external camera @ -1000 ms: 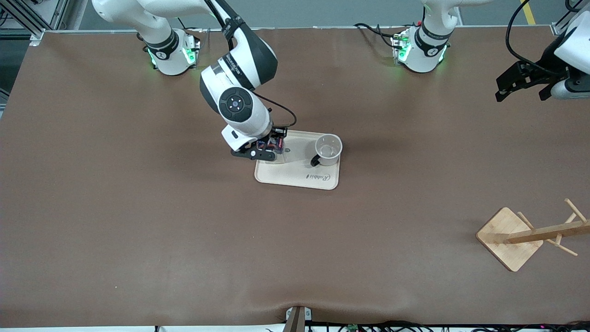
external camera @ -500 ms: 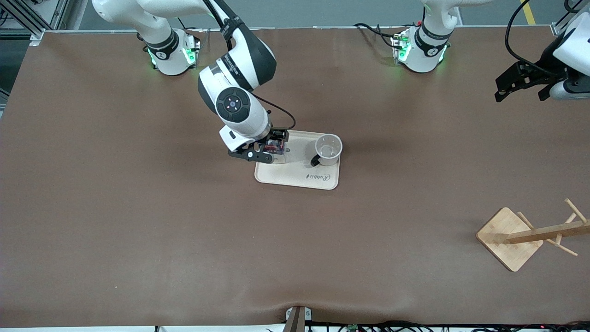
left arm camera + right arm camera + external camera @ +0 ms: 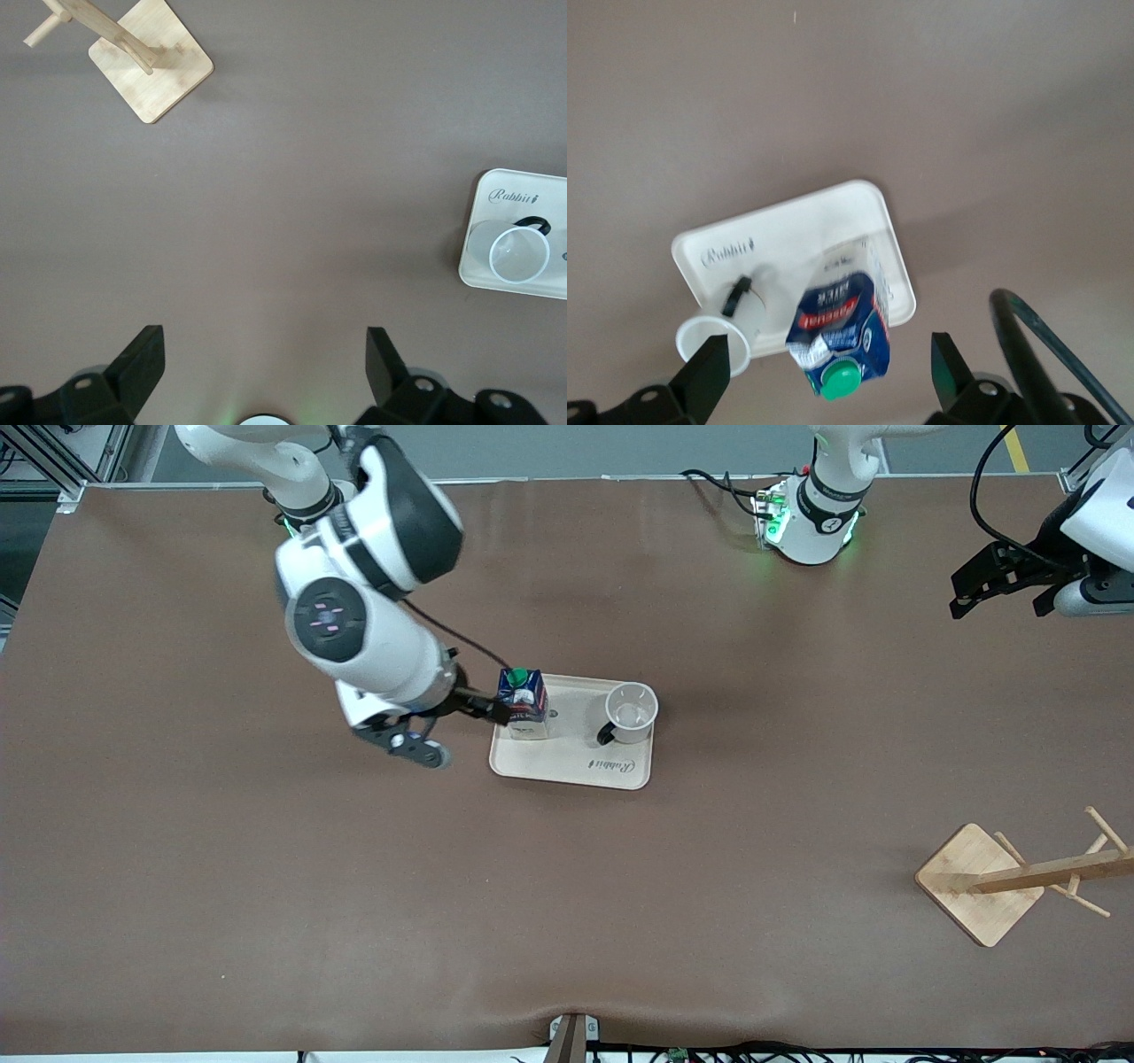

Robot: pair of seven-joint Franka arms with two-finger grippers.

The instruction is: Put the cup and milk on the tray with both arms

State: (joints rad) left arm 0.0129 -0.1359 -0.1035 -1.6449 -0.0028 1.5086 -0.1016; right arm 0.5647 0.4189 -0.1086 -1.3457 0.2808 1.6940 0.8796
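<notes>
Milk (image 3: 523,706) and cup (image 3: 631,713) are both standing on the tray (image 3: 571,766), so placing looks finished. Right gripper (image 3: 436,731), jaws open and empty, is hanging beside the tray over the counter (image 3: 266,886); left gripper (image 3: 1001,584), jaws open, is waiting, and both need only retreating.

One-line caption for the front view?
Milk and cup on tray; open right gripper beside it, left gripper waiting.

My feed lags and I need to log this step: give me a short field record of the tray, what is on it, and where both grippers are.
tray: cream, mid-table
milk: upright on tray, at the right arm's end
cup: upright on tray, beside milk, at the left arm's end
right gripper: jaws open, empty, raised well above the tray's edge by the milk
left gripper: jaws open, empty, waiting high over the table's left-arm end
wooden rack: nearer the front camera, left arm's end
</notes>
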